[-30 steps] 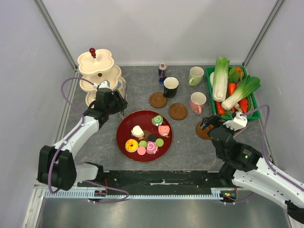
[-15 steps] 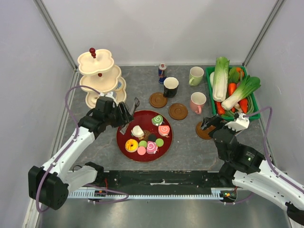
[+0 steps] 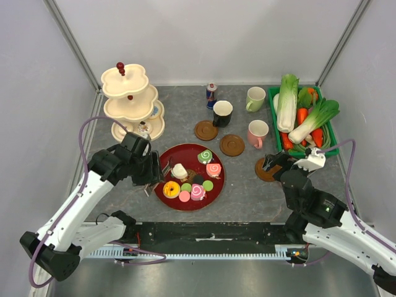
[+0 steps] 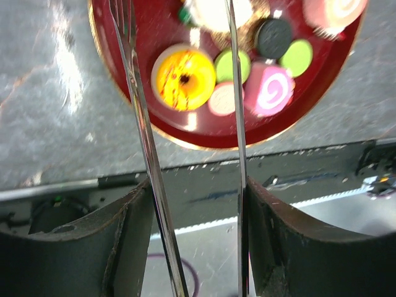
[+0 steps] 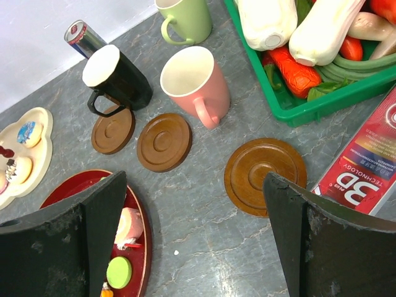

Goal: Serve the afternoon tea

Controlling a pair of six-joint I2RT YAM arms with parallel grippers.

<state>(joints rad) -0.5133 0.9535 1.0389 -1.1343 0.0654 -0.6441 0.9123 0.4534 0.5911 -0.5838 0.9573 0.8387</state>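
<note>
Toy pastries lie on a red plate (image 3: pixel 185 151): a yellow donut (image 3: pixel 171 189), a pink swirl roll (image 3: pixel 198 192), a green swirl roll (image 3: pixel 205 156). My left gripper (image 3: pixel 151 173) hovers at the plate's left edge, part open, holding metal tongs (image 3: pixel 163 168). In the left wrist view the tongs (image 4: pixel 139 111) run from the gripper (image 4: pixel 198 192) out over the donut (image 4: pixel 184 71). The black mug (image 3: pixel 222 113), pink mug (image 3: pixel 257 133) and pale green mug (image 3: pixel 255 99) stand behind the plate. My right gripper (image 3: pixel 278 162) hangs open and empty above a wooden coaster (image 5: pixel 265 175).
A cream tiered stand (image 3: pixel 130 102) stands at the back left, pastries on its lowest tier. Two more coasters (image 3: pixel 206 130) (image 3: pixel 232 145) lie near the mugs. A drink can (image 3: pixel 211 94) stands at the back. A green crate (image 3: pixel 331 145) of toy vegetables sits at the right, a red box (image 5: pixel 371 161) beside it.
My left arm has swung from the tiered stand toward me, to the plate's left edge, carrying the tongs. The right arm has barely moved.
</note>
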